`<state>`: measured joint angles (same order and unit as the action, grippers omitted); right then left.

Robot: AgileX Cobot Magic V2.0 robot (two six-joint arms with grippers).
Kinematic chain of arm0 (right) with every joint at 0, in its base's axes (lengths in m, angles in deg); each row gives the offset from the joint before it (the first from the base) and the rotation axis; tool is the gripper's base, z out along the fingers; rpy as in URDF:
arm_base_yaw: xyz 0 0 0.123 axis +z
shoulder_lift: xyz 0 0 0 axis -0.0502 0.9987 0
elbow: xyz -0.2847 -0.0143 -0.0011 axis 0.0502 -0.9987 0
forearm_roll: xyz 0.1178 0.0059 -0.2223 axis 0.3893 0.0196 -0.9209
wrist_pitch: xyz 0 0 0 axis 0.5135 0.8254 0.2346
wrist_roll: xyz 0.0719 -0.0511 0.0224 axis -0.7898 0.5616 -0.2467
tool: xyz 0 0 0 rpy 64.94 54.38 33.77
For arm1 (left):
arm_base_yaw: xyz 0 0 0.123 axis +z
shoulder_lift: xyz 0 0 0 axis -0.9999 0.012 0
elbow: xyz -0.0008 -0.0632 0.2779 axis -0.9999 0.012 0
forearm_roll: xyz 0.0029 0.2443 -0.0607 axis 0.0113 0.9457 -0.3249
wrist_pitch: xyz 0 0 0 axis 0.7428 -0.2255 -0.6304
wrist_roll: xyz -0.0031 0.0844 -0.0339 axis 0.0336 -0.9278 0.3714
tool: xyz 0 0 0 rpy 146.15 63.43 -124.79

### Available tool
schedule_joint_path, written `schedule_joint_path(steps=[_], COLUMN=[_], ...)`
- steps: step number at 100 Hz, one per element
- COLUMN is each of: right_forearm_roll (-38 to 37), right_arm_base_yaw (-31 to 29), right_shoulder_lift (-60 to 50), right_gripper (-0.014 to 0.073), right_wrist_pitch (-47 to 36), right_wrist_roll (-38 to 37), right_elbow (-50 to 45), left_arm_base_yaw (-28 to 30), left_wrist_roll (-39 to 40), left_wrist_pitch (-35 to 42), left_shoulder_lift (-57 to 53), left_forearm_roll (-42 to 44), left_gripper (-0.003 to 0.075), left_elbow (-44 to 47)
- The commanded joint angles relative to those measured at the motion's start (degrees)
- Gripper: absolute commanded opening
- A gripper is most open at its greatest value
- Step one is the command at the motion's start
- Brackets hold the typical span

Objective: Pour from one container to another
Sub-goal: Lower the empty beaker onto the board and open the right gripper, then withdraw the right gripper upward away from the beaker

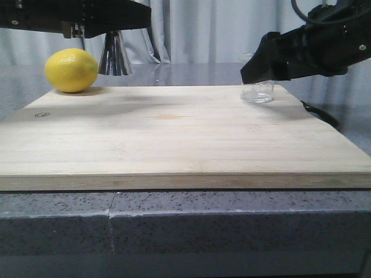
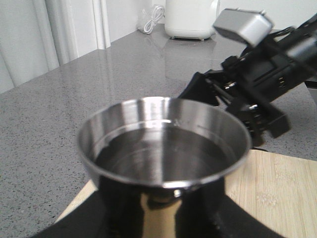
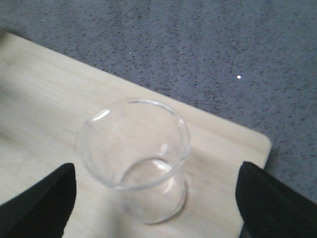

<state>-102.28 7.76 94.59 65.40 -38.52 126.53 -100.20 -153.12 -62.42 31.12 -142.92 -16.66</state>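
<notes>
Left end effector point(image 1: 87, 29) gripping jigger point(image 1: 115, 55), right end effector point(image 1: 261, 66) spread around beaker point(image 1: 257, 87)

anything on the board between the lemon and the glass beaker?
No. In the front view the cutting board is bare between the lemon and the beaker. The steel jigger hangs above the board, near the lemon.

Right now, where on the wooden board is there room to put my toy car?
The whole middle and front of the cutting board is bare, between the lemon at the far left corner and the glass beaker at the far right corner. The far corners are crowded: the steel jigger hangs near the lemon, and the right gripper straddles the beaker.
</notes>
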Motion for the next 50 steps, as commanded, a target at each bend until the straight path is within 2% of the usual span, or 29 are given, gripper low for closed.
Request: schedule_joint_path(steps=[1, 8, 26, 50], right_forearm_roll=[-9.1, -14.3, -25.3, -26.4], right_arm_base_yaw=[0.3, 0.3, 0.3, 0.3], right_shoulder_lift=[-4.9, -7.1, -13.6, -23.9], right_gripper=[0.0598, 0.0598, 0.0598, 0.0598], right_wrist_pitch=[-0.8, 1.5, 6.3, 7.3], right_wrist_roll=[-13.0, -20.5, -31.7, -34.7], right_elbow=[0.4, -0.1, -3.5, -11.4], left_arm_base_yaw=[-0.6, -0.6, -0.6, -0.6], left_wrist_roll=[0.5, 0.5, 0.5, 0.5], left_wrist_pitch=[-5.1, -5.1, -5.1, -5.1], left_shoulder_lift=[-2.9, -2.9, -2.9, -2.9], left_forearm_roll=[-5.7, -5.7, -5.7, -5.7], left_gripper=[0.0206, 0.0206, 0.0206, 0.0206], left_elbow=[-1.8, -1.8, -1.8, -1.8])
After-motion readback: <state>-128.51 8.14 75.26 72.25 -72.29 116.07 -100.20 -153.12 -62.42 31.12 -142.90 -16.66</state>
